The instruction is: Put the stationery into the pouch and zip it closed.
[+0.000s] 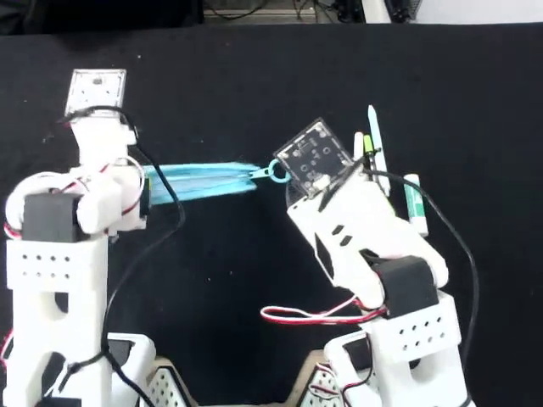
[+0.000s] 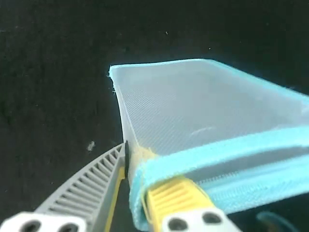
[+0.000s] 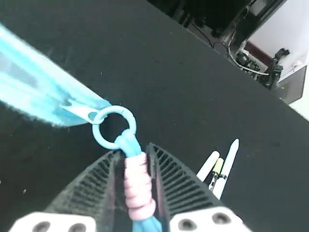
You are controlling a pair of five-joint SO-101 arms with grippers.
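Note:
A light blue mesh pouch [image 1: 204, 181] is stretched sideways between the two arms. My left gripper [image 2: 137, 169] is shut on the pouch's [image 2: 203, 111] corner, at its left end in the high view [image 1: 144, 193]. My right gripper [image 3: 133, 152] is shut on the pink-and-blue pull cord [image 3: 136, 181] tied to the zipper's blue ring [image 3: 114, 126], at the pouch's right end [image 1: 277, 172]. Several white pens [image 1: 373, 144] and a green-banded marker [image 1: 415, 203] lie on the table right of the right arm. The pens [image 3: 219, 169] also lie beyond the right fingers.
The table is covered in black cloth [image 1: 254, 85]. A white square plate [image 1: 97, 91] sits on my left arm's wrist. Cables and equipment [image 3: 251, 53] sit past the table's far edge. Both arm bases stand at the near edge.

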